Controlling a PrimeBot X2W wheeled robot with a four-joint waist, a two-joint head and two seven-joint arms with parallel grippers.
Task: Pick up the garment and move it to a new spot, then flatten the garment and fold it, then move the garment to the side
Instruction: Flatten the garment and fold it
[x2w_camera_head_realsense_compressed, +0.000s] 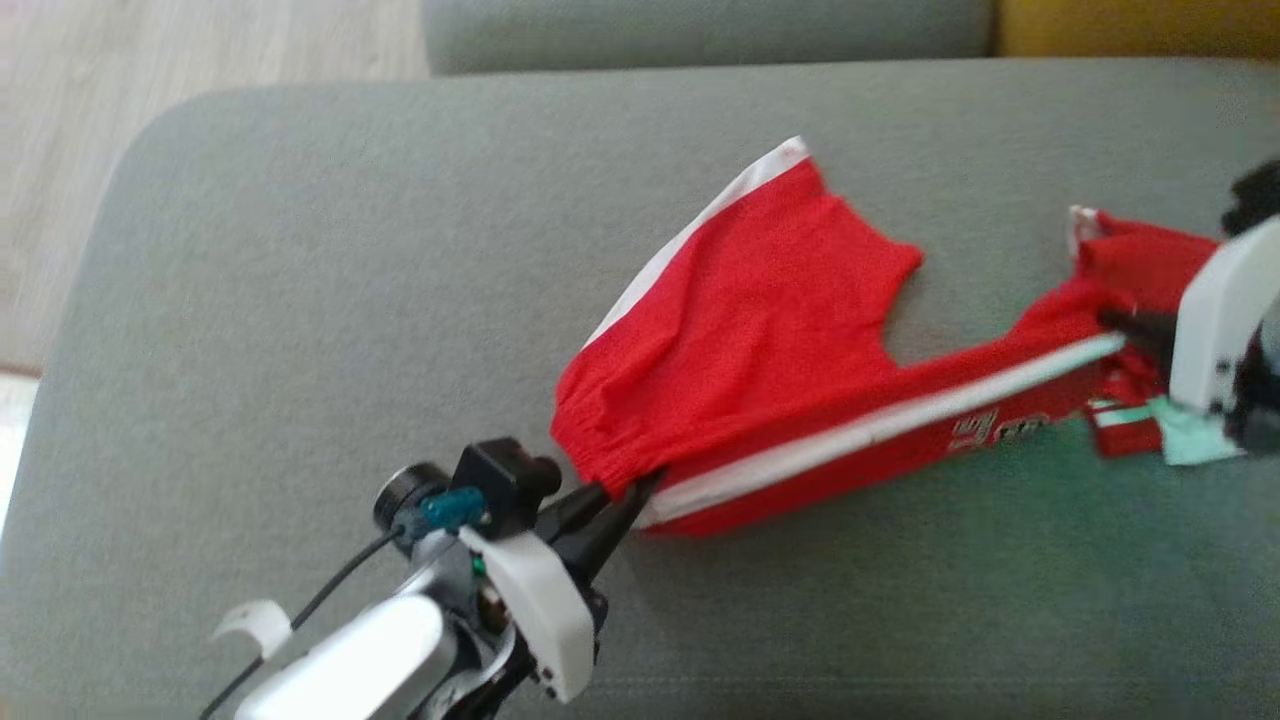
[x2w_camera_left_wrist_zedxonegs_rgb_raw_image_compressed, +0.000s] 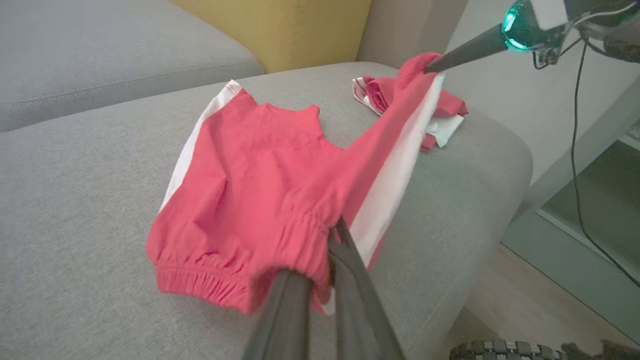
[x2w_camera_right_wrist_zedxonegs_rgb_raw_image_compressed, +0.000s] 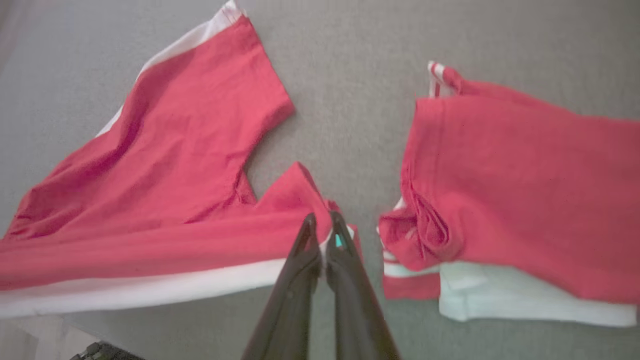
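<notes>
Jaws clamped: left gripper (x2w_camera_head_realsense_compressed: 622, 497) on red white-striped fabric shorts (x2w_camera_head_realsense_compressed: 745, 340) at waistband, right gripper (x2w_camera_head_realsense_compressed: 1112, 321), half cut off, on a leg.

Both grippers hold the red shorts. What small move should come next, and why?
Probably lower both together, laying the taut side of the shorts on the cushion: the left gripper pinches the waistband, the right gripper a leg hem, that side hangs lifted, and the other leg already lies flat.

Closed jaws pinch the red garment (x2w_camera_right_wrist_zedxonegs_rgb_raw_image_compressed: 165, 165) by its white-striped edge.
</notes>
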